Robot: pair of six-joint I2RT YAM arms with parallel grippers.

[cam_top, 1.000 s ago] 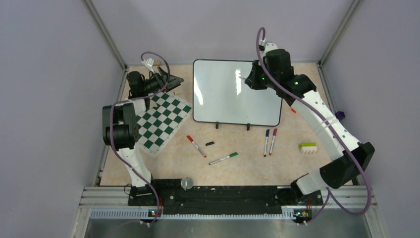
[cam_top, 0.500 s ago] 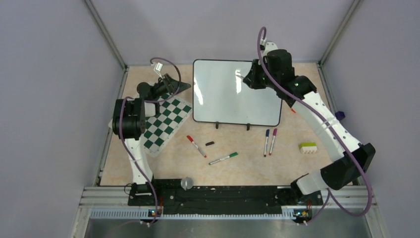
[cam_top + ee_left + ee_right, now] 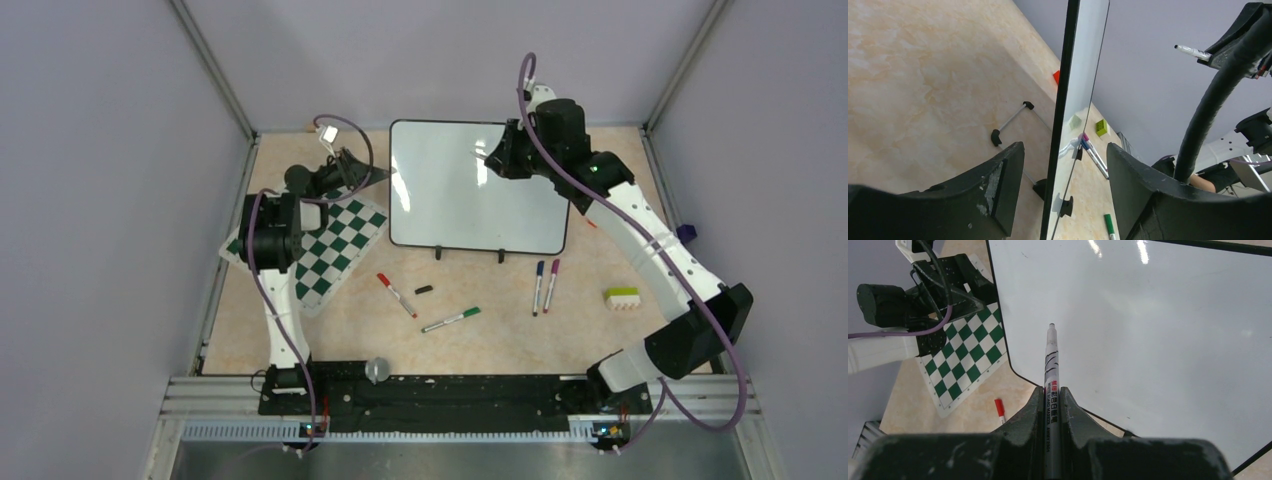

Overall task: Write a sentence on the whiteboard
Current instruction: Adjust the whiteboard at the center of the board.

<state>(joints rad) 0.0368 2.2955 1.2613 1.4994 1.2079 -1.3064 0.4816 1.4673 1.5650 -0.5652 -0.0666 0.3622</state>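
The whiteboard [image 3: 470,200] stands propped on two small black feet at the back middle of the table. Its glossy face [image 3: 1148,330] is blank, and the sentence is not in view. My left gripper [image 3: 372,176] is at the board's left edge. In the left wrist view it [image 3: 1064,150] is open, with the black-framed edge [image 3: 1063,100] between its jaws and a gap on each side. My right gripper [image 3: 497,160] hovers over the board's upper right part. It [image 3: 1051,390] is shut on a grey whiteboard marker [image 3: 1051,360], uncapped tip pointing at the board.
A green-and-white chess mat [image 3: 325,240] lies under the left arm. In front of the board lie a red marker [image 3: 396,294], a black cap [image 3: 424,290], a green marker [image 3: 450,320] and a blue and purple pair [image 3: 545,285]. A green-and-white block [image 3: 622,298] sits right.
My left arm has swung right from over the chess mat to the board's left edge, its jaws now straddling the frame. The right gripper with the marker shifted slightly left.
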